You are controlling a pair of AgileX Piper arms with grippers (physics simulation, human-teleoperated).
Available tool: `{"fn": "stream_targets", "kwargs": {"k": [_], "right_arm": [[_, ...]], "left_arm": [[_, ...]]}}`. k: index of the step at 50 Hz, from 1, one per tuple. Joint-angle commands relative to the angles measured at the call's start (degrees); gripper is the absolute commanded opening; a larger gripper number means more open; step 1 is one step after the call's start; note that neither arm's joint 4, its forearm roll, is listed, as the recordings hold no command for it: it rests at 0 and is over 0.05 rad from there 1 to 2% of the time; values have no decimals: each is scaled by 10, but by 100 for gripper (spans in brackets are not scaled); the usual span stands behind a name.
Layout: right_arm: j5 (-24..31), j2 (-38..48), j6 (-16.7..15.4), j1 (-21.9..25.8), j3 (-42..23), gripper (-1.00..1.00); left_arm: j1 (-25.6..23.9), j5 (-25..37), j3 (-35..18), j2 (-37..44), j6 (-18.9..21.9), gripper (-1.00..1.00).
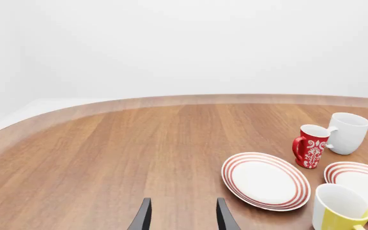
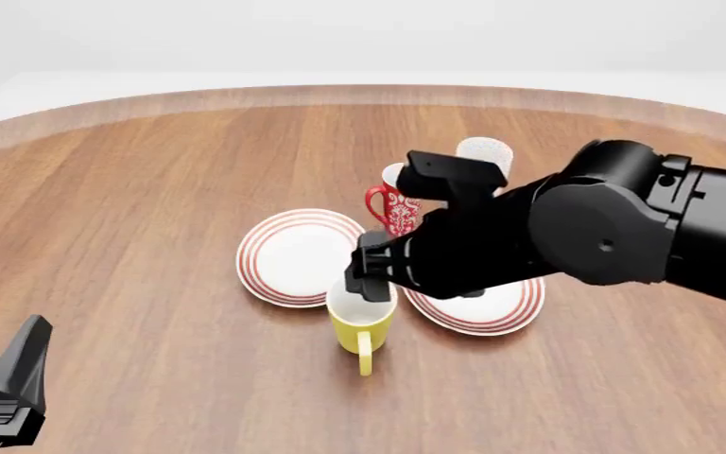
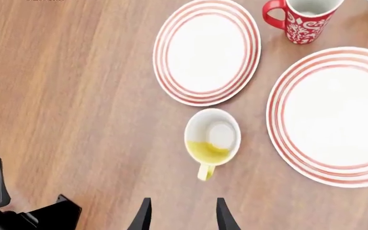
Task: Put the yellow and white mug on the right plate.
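We are at the approach: the right pincer (image 3: pixel 180 215) hovers spread and empty above the yellow and white mug (image 2: pixel 362 324), which stands upright on the worktop (image 2: pixel 136 208) between the plates (handle toward us). Next we descend, grip, and carry it to the right plate (image 2: pixel 505 307). The left pincer (image 1: pixel 180 216) idles, likewise spread.

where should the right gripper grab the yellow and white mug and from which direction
From above, one finger inside the rim of the yellow and white mug, one outside. It stands upright, mouth open, with the right gripper open above it. Avoid the near-side handle.
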Motion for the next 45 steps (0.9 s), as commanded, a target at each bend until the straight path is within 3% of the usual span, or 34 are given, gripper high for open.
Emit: {"fn": "stream_targets", "kwargs": {"k": [1, 37, 45], "right_arm": [[-29, 6, 24, -3, 16, 100], [-77, 54, 3, -35, 38, 100], [-86, 74, 5, -20, 34, 100]], "left_arm": [[0, 0, 0, 0, 0, 100], [0, 0, 0, 0, 0, 100], [0, 0, 0, 0, 0, 100]]}}
